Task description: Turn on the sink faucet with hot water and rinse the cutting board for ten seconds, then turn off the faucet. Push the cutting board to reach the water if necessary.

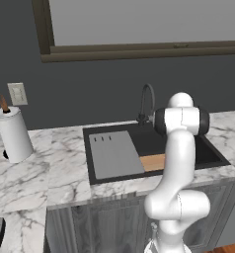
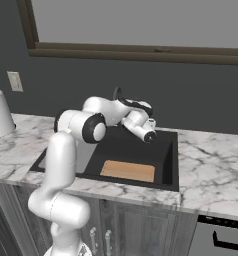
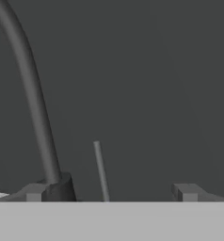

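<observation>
Left base view, left to right: paper towel roll (image 1: pixel 13 133) stands at the left edge on the marble surface (image 1: pixel 35 173), below a wall outlet (image 1: pixel 17 94). Sink (image 1: pixel 208 153) sits at centre frame; a grey panel (image 1: pixel 114 154) with three slots covers its left part. Board (image 1: pixel 152 161) lies flat in the sink, just right of the panel, partly hidden by the arm. Faucet (image 1: pixel 147 101) rises behind the sink at centre, against the dark wall.

Right base view: board (image 2: pixel 128 171) lies in the lower centre of the sink (image 2: pixel 166 160), near its front wall. Hand (image 2: pixel 151 131) is at centre frame, above the sink's back edge, close to the faucet (image 2: pixel 117 93).

Hand view: faucet (image 3: pixel 31 94) curves up the left side; a thin upright lever (image 3: pixel 100 169) stands at centre, between the two fingertips (image 3: pixel 185 192). Hand is open, tips well apart, touching nothing. No stream visible.
</observation>
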